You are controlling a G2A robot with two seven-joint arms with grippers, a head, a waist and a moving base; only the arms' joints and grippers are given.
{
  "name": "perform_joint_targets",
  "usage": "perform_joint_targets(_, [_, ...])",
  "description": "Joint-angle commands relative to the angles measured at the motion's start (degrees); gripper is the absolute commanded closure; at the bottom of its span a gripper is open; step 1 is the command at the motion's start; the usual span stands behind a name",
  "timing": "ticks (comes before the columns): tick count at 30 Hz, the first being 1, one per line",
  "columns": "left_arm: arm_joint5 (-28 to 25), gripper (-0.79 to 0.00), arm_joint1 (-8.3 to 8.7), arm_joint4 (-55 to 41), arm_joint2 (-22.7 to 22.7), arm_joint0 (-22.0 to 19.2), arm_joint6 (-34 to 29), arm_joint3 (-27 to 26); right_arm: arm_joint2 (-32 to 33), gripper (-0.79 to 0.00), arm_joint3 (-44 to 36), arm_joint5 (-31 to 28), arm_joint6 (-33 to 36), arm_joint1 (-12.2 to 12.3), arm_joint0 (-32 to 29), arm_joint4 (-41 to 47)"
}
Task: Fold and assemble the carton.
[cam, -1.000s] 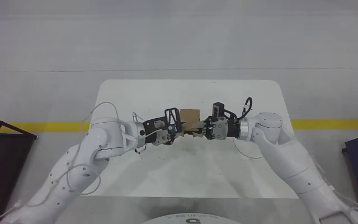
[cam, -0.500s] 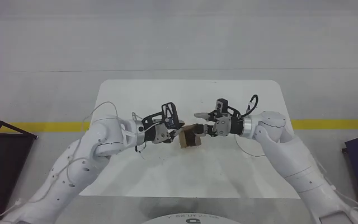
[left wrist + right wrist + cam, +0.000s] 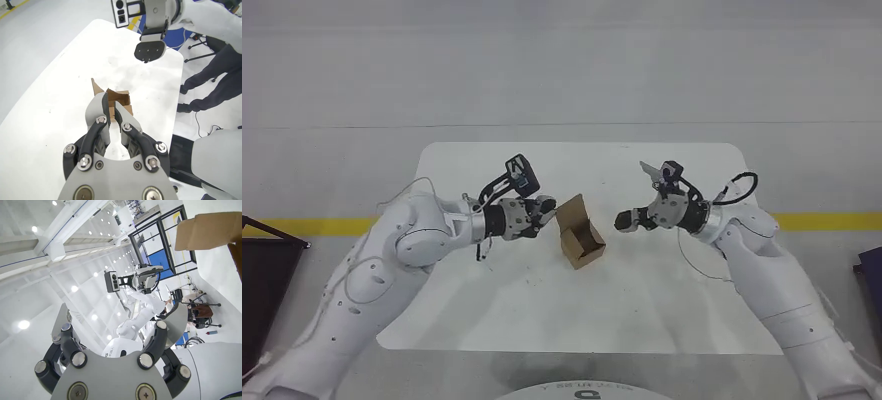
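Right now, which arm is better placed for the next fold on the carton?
Left, likely. The left gripper points straight at the carton, just beyond its jaws. The right gripper is tilted toward the ceiling, carton off to its side.

1. The desk (image 3: 492,300) is standing as a white slab with rounded corners, and its top is showing faint grey smudges and a few small dark specks.
2. The carton (image 3: 583,240), made of brown cardboard, is sitting directly on the desk near its middle, well apart from every edge.
3. It is resting on its base with its mouth facing up, and it is lying at a slant to the desk's edges.
4. One tall flap is standing upright on the side of the carton farther from the robot.
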Motion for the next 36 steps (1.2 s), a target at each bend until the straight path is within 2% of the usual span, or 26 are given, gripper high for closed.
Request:
perform_joint_targets(1, [0.21, -0.785, -0.03, 3.64, 0.45, -1.00, -0.92, -0.27, 0.39, -0.785, 0.92, -4.27, -0.11, -0.08, -0.51, -1.49])
perform_joint_targets(5, [0.73, -0.785, -0.59, 8.13, 2.95, -3.60, -1.31, 0.77, 0.62, -0.785, 1.59, -13.58, 0.43, -0.13, -1.14, -8.47])
perform_joint_targets(8, [0.49, -0.785, -1.20, 11.76, 5.64, -6.66, -2.86, 2.04, 0.48, -0.785, 1.64, -20.03, 0.21, 0.02, -1.14, -17.14])
perform_joint_targets(13, [0.30, -0.785, -2.69, 10.67, 9.95, -11.61, -3.53, 6.06, 0.85, -0.785, 0.78, -29.54, -0.13, 0.25, -1.49, -28.40])
perform_joint_targets(17, [0.07, -0.785, -4.16, 7.50, 13.82, -15.32, -4.74, 9.55, 1.75, -0.785, -0.28, -36.49, -1.48, 0.39, -2.64, -34.08])
perform_joint_targets(18, [0.34, -0.705, -4.56, 6.59, 14.81, -16.16, -5.20, 10.61, 2.02, -0.785, -0.42, -38.31, -1.83, 0.41, -3.03, -34.85])
perform_joint_targets(19, [0.77, -0.573, -4.97, 5.70, 15.65, -17.03, -5.36, 11.62, 2.23, -0.785, -0.38, -39.44, -1.95, 0.43, -3.41, -35.32])
perform_joint_targets(20, [0.94, -0.388, -5.37, 4.70, 16.49, -17.75, -5.35, 12.67, 2.43, -0.785, -0.27, -40.21, -1.95, 0.45, -3.71, -35.50])
perform_joint_targets(25, [0.78, 0.000, -7.11, 1.97, 19.90, -20.98, -5.43, 18.27, 2.95, -0.785, 0.75, -40.86, -1.29, 0.49, -4.41, -35.02])
perform_joint_targets(29, [0.11, 0.000, -8.18, 0.22, 21.70, -22.93, -5.97, 22.04, 2.92, -0.785, 1.46, -40.67, -1.06, 0.41, -4.53, -34.45])
perform_joint_targets(36, [-1.38, 0.000, -9.16, -2.24, 23.09, -24.37, -7.04, 25.03, 3.11, -0.785, 2.47, -40.60, -0.58, 0.28, -4.34, -33.32])
